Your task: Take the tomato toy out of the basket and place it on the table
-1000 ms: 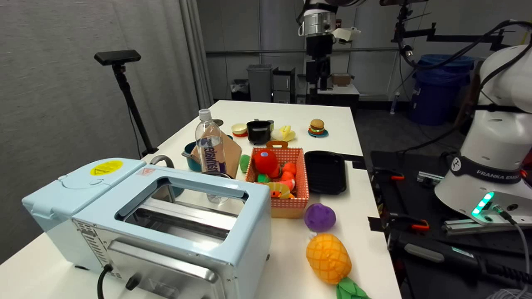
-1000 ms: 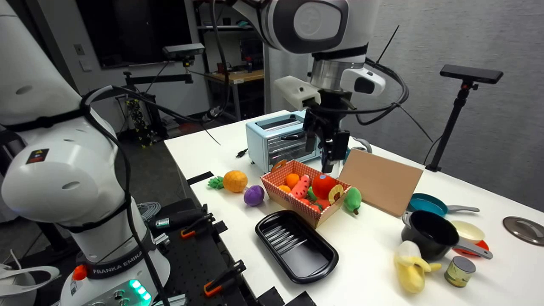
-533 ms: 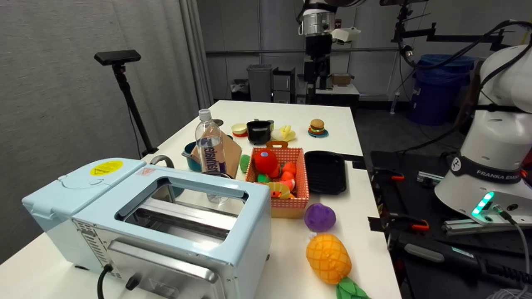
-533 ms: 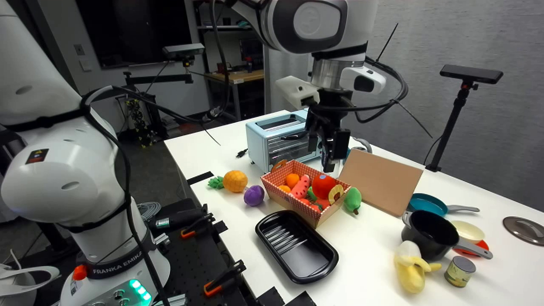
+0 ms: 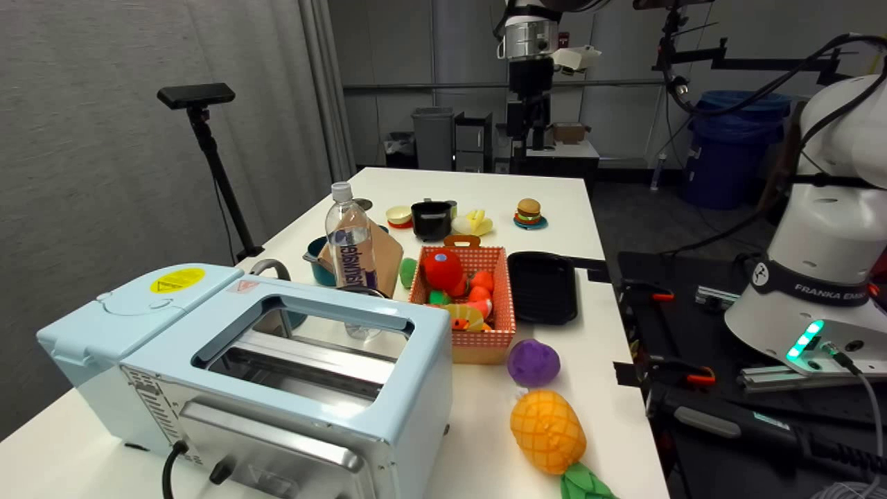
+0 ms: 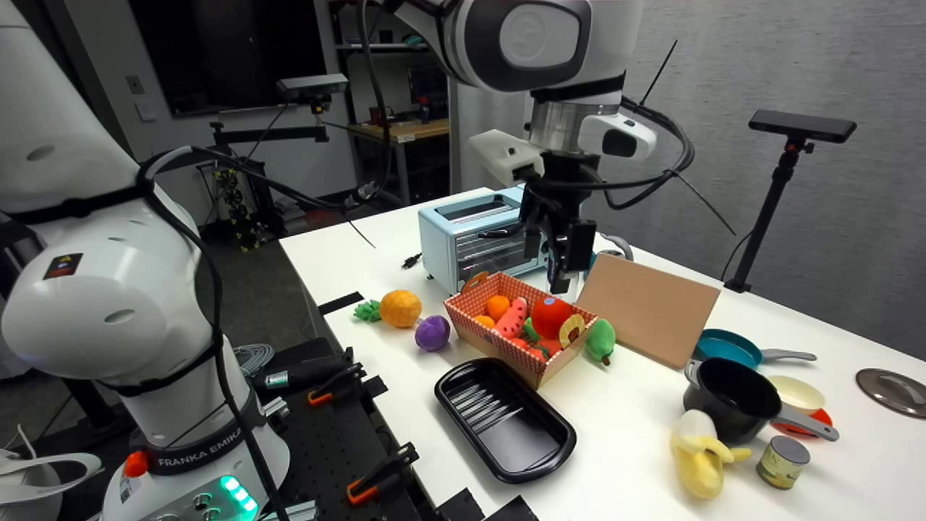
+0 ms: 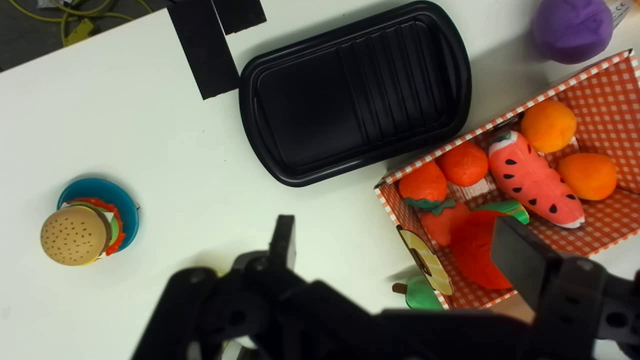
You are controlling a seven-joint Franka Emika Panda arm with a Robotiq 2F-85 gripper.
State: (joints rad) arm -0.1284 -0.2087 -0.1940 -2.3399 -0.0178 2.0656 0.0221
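Note:
The tomato toy, a round glossy red ball, lies in the basket's end; it shows in both exterior views (image 5: 443, 274) (image 6: 550, 318) and, partly behind a finger, in the wrist view (image 7: 475, 250). The orange-tan basket (image 6: 486, 340) with red gingham lining stands on the white table (image 6: 622, 420) and also holds a watermelon toy (image 7: 532, 182), orange toys and smaller red toys. My gripper (image 7: 400, 245) is open and empty, with its jaws wide apart. It hangs high above the table and basket, pointing down, in both exterior views (image 5: 528, 147) (image 6: 548, 260). It touches nothing.
A flat black tray (image 6: 506, 427) lies beside the basket. A purple toy (image 6: 432, 333), a pineapple toy (image 6: 400, 309) and a green toy (image 6: 600, 340) sit around it. A tan board (image 6: 647, 307), toaster oven (image 6: 470, 239), bottle (image 5: 352, 242), pot (image 6: 731, 398) and toy burger (image 7: 75, 235) stand farther off.
The arm shifts very slightly between the earliest frames and half a second ago, then stays still. The gripper stays open, and the toys, basket and tray have not moved.

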